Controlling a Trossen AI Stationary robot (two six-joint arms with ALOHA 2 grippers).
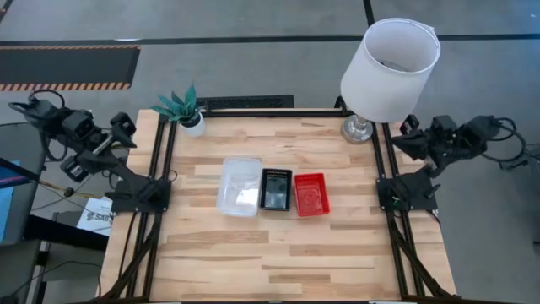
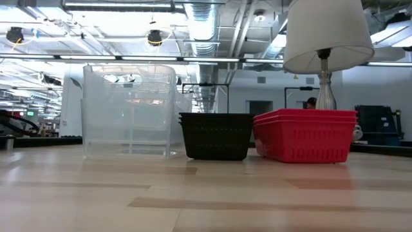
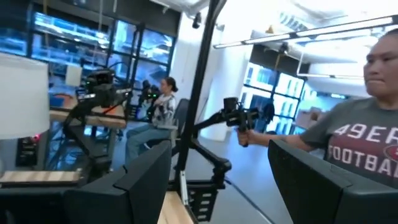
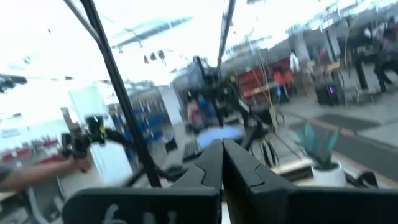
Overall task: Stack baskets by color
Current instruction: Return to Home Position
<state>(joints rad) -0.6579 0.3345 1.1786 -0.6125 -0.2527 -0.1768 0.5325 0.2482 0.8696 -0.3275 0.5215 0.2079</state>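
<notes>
Wooden table (image 2: 206, 193) in front, light planks. Three piles of baskets stand in one row at its middle, well apart from both arms. Clear stack (image 1: 239, 186) on the left arm's side, tallest of the three in the low view. Black stack (image 1: 276, 189) in between, low. Red stack (image 1: 310, 194) on the right arm's side, rims nested level. Piles sit close side by side; cannot tell whether their walls touch. Each pile holds one colour only. White-shaded lamp (image 1: 390, 67) at the far right corner of the table, potted plant (image 1: 181, 108) at the far left corner. Left arm (image 1: 84, 139) folded back beyond the table's left edge; left gripper (image 3: 221, 146) points out into the room, fingers spread wide, nothing between them. Right arm (image 1: 447, 139) folded back beyond the right edge, near the lamp's base; right gripper (image 4: 222, 149) has its fingers pressed together, holding nothing. Person in a grey shirt (image 3: 360, 143) shows in the left wrist view, off the table.
</notes>
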